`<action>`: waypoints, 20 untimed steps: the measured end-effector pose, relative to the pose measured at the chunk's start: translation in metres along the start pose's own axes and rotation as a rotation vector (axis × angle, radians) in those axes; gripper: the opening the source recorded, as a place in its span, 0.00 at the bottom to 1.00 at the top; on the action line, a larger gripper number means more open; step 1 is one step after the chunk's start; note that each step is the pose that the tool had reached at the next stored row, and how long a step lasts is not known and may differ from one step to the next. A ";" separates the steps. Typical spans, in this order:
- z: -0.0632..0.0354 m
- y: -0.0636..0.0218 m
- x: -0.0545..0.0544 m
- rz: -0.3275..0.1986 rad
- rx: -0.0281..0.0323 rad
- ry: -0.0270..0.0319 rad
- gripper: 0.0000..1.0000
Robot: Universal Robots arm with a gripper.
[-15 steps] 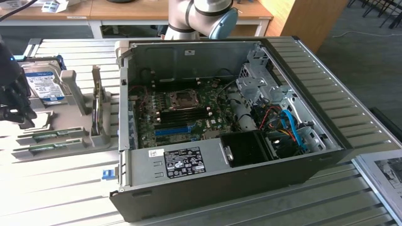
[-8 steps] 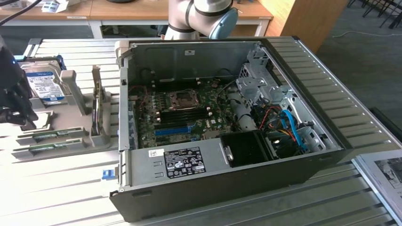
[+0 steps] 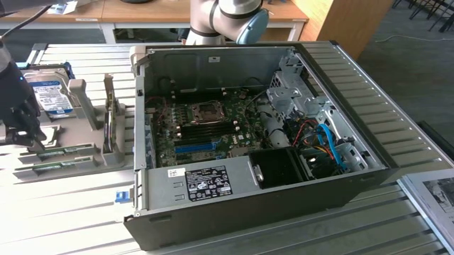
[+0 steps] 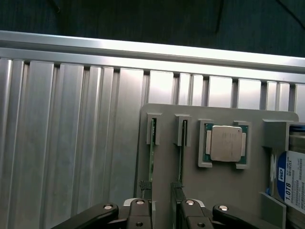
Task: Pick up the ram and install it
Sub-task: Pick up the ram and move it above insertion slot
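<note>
Ram (image 4: 152, 152) is standing on edge in a slot of the grey holder (image 4: 219, 191), running straight out ahead of the fingertips, just inside one of them. The gripper (image 4: 160, 191) is sitting over the holder with its fingers (image 4: 177, 205) spread apart and pinching nothing; whether either is touching the ram I cannot tell. A second stick (image 4: 181, 152) is sitting in the neighbouring slot, in line with the other finger and crowding it. Past that finger a CPU (image 4: 226, 144) is resting in its own pocket, and further out a drive (image 4: 291, 183) is standing at the holder's edge. On the opposite finger's side the bare slatted table (image 4: 71, 143) is lying open up to the rail ahead. The exterior view is adding the open case (image 3: 284, 175), sitting well apart from the gripper (image 3: 27, 139) toward the exterior view's right, its motherboard (image 3: 206, 127) exposed, with upright holder posts (image 3: 110, 122) standing between them
</note>
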State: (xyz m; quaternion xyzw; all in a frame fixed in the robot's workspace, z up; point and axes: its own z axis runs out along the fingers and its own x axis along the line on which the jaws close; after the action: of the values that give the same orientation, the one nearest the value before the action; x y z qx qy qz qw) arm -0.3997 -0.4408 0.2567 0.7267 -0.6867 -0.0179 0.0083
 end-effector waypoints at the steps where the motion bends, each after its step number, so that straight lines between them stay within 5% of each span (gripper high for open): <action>1: 0.0018 -0.0001 0.000 0.000 0.0001 -0.0001 0.29; 20: 0.0292 -0.0011 0.000 0.000 0.0000 0.0000 0.29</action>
State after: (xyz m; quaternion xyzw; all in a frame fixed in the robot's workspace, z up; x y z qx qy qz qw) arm -0.3997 -0.4409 0.2275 0.7267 -0.6866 -0.0179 0.0083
